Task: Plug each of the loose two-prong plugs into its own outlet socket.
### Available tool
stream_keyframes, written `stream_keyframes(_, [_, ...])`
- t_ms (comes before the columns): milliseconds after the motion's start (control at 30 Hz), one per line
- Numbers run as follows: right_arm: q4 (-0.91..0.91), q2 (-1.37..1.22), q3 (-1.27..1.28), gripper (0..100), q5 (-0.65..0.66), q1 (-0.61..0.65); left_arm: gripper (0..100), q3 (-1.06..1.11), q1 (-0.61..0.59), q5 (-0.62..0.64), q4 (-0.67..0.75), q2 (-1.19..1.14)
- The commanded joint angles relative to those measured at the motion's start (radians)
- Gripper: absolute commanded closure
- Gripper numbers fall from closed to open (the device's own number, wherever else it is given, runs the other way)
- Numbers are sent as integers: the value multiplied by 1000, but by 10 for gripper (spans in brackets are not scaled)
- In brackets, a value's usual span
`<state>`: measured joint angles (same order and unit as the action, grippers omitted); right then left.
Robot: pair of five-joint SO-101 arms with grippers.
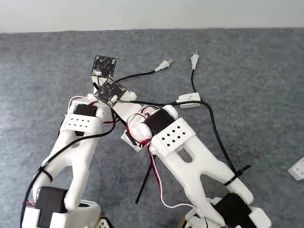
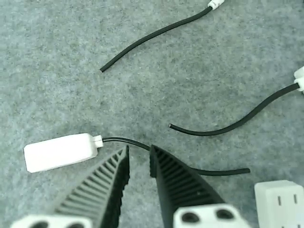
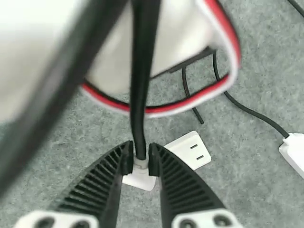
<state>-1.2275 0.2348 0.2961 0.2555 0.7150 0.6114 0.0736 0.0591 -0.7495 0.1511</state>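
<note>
Grey carpet-like worktop (image 1: 266, 71) carries everything. The right claw (image 3: 139, 153) is clamped on a white plug (image 3: 137, 180), and its black cord (image 3: 139, 118) rises between the fingers. This plug sits just beside a white two-slot socket (image 3: 190, 149). The left claw (image 2: 139, 152) stands narrowly apart and grips nothing, its tips over the black lead (image 2: 118, 139) of a white block (image 2: 57, 151). A loose plug (image 1: 165, 64) and a second loose plug (image 1: 194, 58) lie near each other at the far side.
</note>
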Motion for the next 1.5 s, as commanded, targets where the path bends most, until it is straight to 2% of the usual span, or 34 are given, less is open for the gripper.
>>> stream_keyframes(0, [16,13,-5,990,9,-18,934,-48,2,-9,28,37])
stream_keyframes(100, [12,15,-11,990,-38,-18,934,-21,-34,-5,89,35])
stream_keyframes(200, [19,16,-15,990,-110,-42,935,38,-86,8,215,35])
stream_keyframes(367, [12,16,-57,989,-299,-117,938,119,-157,180,345,41])
stream_keyframes(500, [19,16,-60,988,-387,-148,938,131,-183,253,358,38])
stream_keyframes(667, [30,21,-58,989,-433,-148,938,134,-187,256,359,37])
stream_keyframes(867, [208,82,60,990,-565,-219,938,148,-213,258,359,40])
stream_keyframes(1300, [684,357,555,991,-580,-266,938,211,-192,250,396,38])
stream_keyframes(1467, [710,374,612,991,-575,-323,938,237,-181,250,440,37])
